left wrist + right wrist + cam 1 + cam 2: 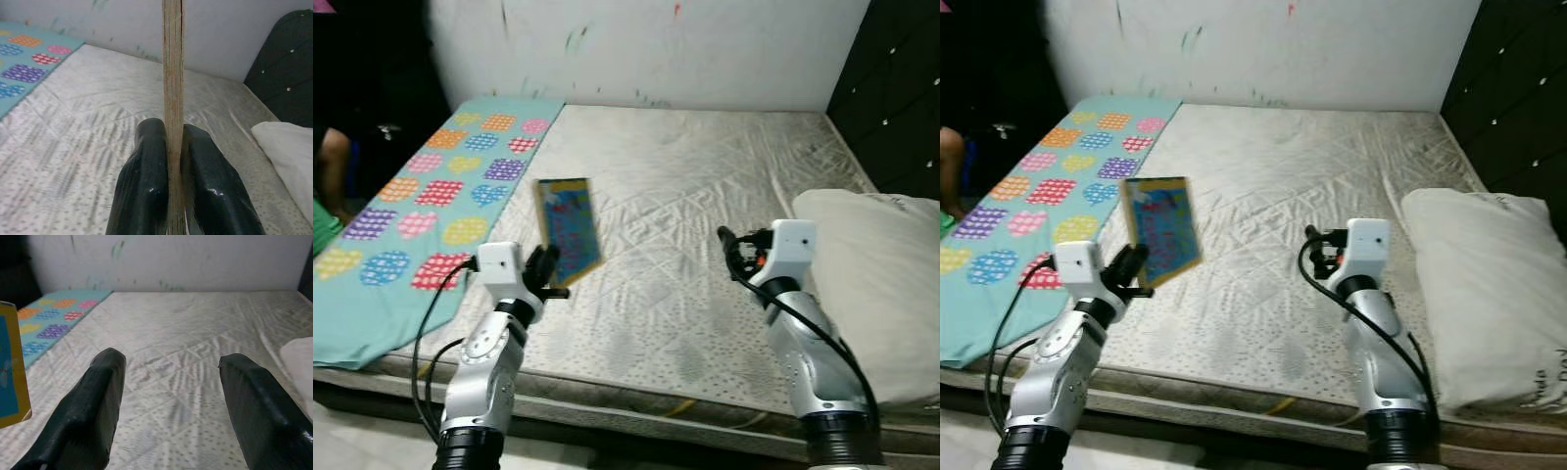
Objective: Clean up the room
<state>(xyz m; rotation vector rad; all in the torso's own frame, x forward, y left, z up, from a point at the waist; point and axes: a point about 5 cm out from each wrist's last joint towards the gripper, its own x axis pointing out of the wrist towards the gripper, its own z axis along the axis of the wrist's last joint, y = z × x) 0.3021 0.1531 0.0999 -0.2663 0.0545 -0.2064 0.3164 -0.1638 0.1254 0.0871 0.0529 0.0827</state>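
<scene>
The two head views look forward and down from the foot of the mattress (705, 196), taking in both arms and the far wall (656, 49). Each wrist view sits low and close behind its own fingers, facing that same wall. All four views share the quilted mattress, the wall and the patterned blanket (431, 196).

A flat board book (567, 226) has a mustard-yellow border around a bright blue face with small red and pale marks, and its edge shows tan layered card in the left wrist view. The teal blanket (421, 211) carries patches in orange, pink, purple, yellow, blue and red, each dotted white. The off-white quilted mattress (705, 196) bears a stitched diamond pattern, beside a cream pillow (881, 284), a glossy black tufted headboard (891, 88) and a white wall (646, 44) streaked with green and red.
</scene>
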